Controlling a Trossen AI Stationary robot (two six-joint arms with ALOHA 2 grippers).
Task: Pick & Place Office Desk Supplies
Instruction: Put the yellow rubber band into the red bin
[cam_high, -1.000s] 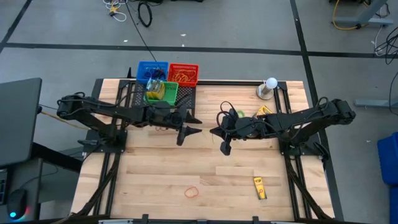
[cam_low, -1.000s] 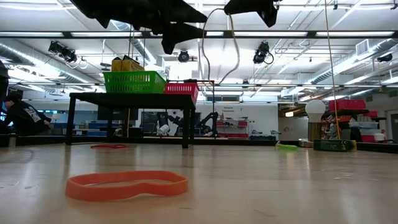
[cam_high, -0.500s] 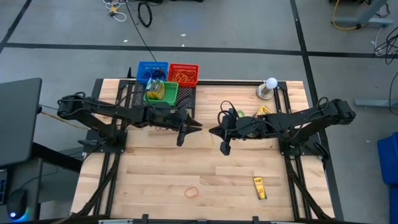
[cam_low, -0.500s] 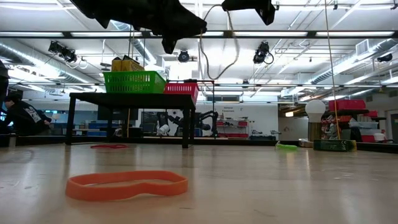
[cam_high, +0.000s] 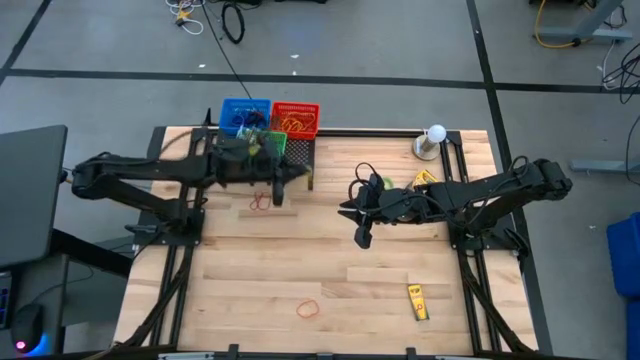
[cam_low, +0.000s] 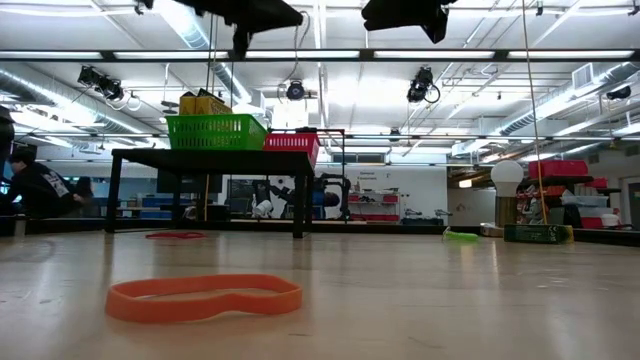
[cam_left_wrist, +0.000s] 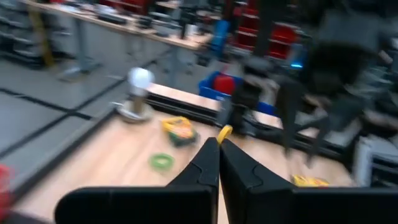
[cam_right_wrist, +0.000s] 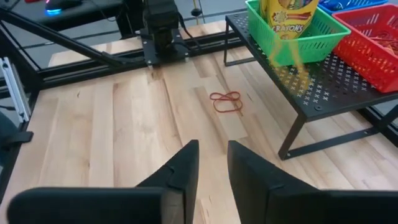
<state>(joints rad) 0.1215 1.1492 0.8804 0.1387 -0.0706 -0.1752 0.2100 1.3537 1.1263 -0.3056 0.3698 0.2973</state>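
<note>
My left gripper (cam_high: 298, 180) is high above the table beside the green basket (cam_high: 260, 148), shut on a thin yellow rubber band (cam_left_wrist: 224, 132). My right gripper (cam_high: 342, 210) hangs over the table's middle, open with nothing between its fingers (cam_right_wrist: 211, 163). A red rubber band (cam_high: 262, 202) lies flat on the table under my left arm. Near the front edge lie an orange band (cam_low: 204, 297) and a yellow crayon box (cam_high: 417, 300). A green band (cam_left_wrist: 161, 160) and another crayon box (cam_high: 425, 178) lie at the right. My left gripper pinches a short stretch of the yellow band (cam_left_wrist: 224, 131) between the free ends of its two fingers. The fingers lie about level, pointing toward the table's right side. The band is lifted clear of the table; how the rest of it hangs is blurred.
A black mesh rack (cam_high: 300, 155) at the far edge carries the green basket with crayon boxes; a blue basket (cam_high: 243, 112) and a red basket (cam_high: 295, 118) stand behind it. A white ball on a round base (cam_high: 435, 133) stands at the far right. Bare wood lies between the arms and the front edge.
My left gripper has shut on the band that hung from my right gripper. It has then risen and drawn back toward the table's left and far edge, up to the green basket, taking the band along. My right gripper has let go and kept still.
</note>
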